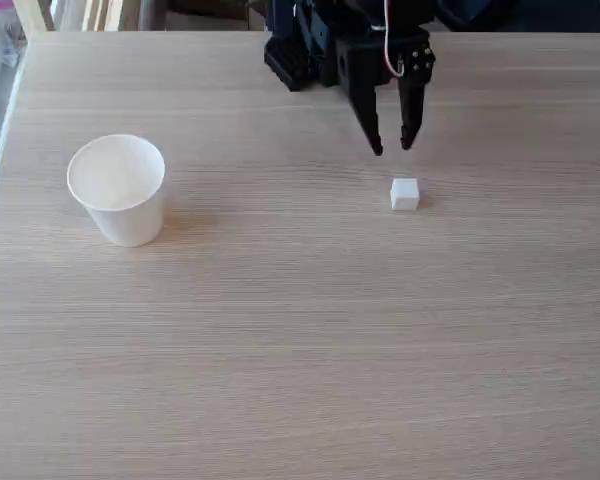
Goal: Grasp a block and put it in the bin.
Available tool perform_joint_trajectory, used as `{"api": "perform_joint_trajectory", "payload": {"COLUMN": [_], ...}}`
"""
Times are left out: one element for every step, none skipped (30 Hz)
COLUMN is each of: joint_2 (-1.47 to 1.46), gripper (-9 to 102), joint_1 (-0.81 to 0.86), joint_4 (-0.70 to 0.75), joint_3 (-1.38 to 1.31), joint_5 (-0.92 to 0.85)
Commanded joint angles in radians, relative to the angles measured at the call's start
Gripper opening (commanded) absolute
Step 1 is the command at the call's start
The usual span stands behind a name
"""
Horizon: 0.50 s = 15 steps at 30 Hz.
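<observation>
In the fixed view, my fingers (392, 147) hang apart and empty, tips pointing down just behind the block (405, 194), not touching it. The block sits on the table (300, 350), well apart from the upright bin (118, 188) at left.

1. The light is bright, soft and even over the pale table (300, 340).
2. Shadows are faint; the cup (117, 188) throws a weak one to its right.
3. The picture is slightly soft, with no strong glare.
</observation>
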Motion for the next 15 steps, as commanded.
{"api": "perform_joint_trajectory", "payload": {"joint_2": [-0.041, -0.058, -0.074, -0.091, -0.109, -0.124, -0.144, -0.161, -0.175, -0.184, -0.193, -0.204, -0.213, -0.224, -0.232], "gripper": [24, 25, 25, 27, 28, 28, 28, 29, 29, 29, 29, 29, 29, 30, 30], "joint_1": [-0.014, -0.018, -0.021, -0.023, -0.026, -0.028, -0.028, -0.028, -0.028, -0.028, -0.028, -0.026, -0.026, -0.026, -0.028], "joint_4": [-0.031, -0.049, -0.069, -0.080, -0.092, -0.103, -0.118, -0.132, -0.146, -0.160, -0.176, -0.195, -0.216, -0.235, -0.250], "joint_3": [-0.054, -0.058, -0.060, -0.063, -0.064, -0.066, -0.066, -0.066, -0.066, -0.063, -0.058, -0.054, -0.051, -0.048, -0.043], "joint_5": [0.003, 0.008, 0.012, 0.018, 0.031, 0.028, 0.025, 0.026, 0.029, 0.026, 0.028, 0.035, 0.051, 0.054, 0.055]}}
